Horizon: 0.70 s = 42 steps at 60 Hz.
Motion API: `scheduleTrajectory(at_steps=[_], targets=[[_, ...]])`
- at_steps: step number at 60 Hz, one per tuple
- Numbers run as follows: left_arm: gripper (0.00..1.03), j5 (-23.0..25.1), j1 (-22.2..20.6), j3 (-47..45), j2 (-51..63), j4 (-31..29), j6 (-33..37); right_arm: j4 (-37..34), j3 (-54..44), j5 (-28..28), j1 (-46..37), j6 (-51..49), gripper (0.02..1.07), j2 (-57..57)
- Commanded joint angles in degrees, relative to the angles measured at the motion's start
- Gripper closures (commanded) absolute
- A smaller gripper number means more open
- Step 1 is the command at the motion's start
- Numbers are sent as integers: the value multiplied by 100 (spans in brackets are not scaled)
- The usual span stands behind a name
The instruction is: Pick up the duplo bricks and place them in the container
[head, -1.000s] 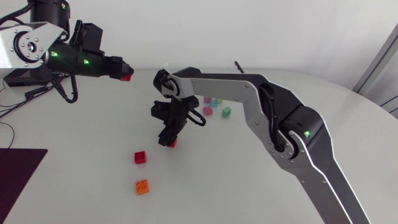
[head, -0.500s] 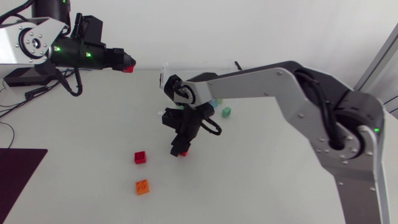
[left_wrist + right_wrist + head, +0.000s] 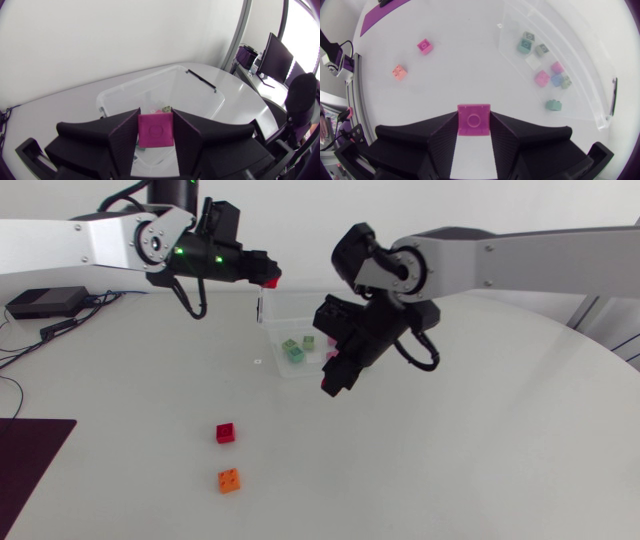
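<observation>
Two bricks are left on the counter, well apart from both arms: a loose red brick and, just beside it on the near side, an orange brick. Neither is touched.

Further along, the left tool grips a carried brick, both fingers pressed flat against its sides. It hangs raised at the far left corner of the clear container, and the left wrist view looks past the brick into the open tub, so this one seems close to release.

Several stored bricks already lie inside, about eight in the right wrist view, in green, pink and blue tints. By my count most of the job is done.

In front of the middle of the container's near side, the right tool is clamped on a second carried brick. That brick sits above bare counter, with the tub ahead and off to one side, so it needs a short carry over the wall before it can drop.
</observation>
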Motion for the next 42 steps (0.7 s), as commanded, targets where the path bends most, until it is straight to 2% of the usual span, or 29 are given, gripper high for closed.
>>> scheduleTrajectory(at_steps=[1, 5, 8, 11, 24, 42], targets=[[70, -61, -159, 434, 436, 40, -128, 32, -148, 5, -172, 101, 80, -277], [31, -237, -229, 653, 708, -39, -66, 24, -52, -22, -348, 127, 80, -418], [14, -334, -256, 688, 787, -57, 22, 24, 54, -30, -427, 162, 79, -470], [6, -343, -221, 688, 805, -118, 101, 24, 256, -57, -541, 206, 79, -505], [5, -343, 78, 29, 155, -285, 496, 68, 1135, -162, -814, 523, 79, -321], [5, -351, 465, -1693, -1331, -672, 1727, 560, 2093, -233, -1051, 1138, 79, 373]])
